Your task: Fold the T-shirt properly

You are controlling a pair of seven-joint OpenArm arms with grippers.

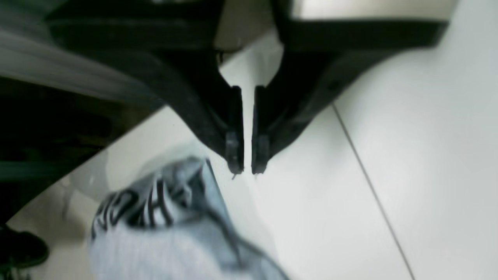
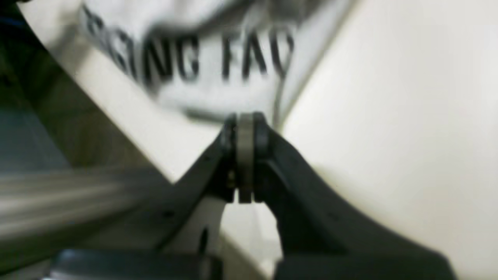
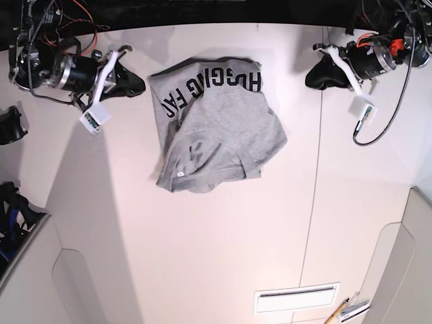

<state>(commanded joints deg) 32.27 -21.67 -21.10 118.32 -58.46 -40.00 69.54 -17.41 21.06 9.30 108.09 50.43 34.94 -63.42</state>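
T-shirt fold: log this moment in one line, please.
T-shirt: crumpled on table, lettering partly showing | left hand: almost shut, empty, beside shirt | right hand: shut, empty, at shirt edge | fold: not done

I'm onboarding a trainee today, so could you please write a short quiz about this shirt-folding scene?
1. True or false: the T-shirt lies neatly folded.
2. Which gripper is nearer the shirt in the base view: left gripper or right gripper?
3. Is either gripper holding the shirt?

Key:
1. False; it lies crumpled on the table, lettering partly showing.
2. The right gripper.
3. No; both sit beside it, fingers nearly together, holding nothing.
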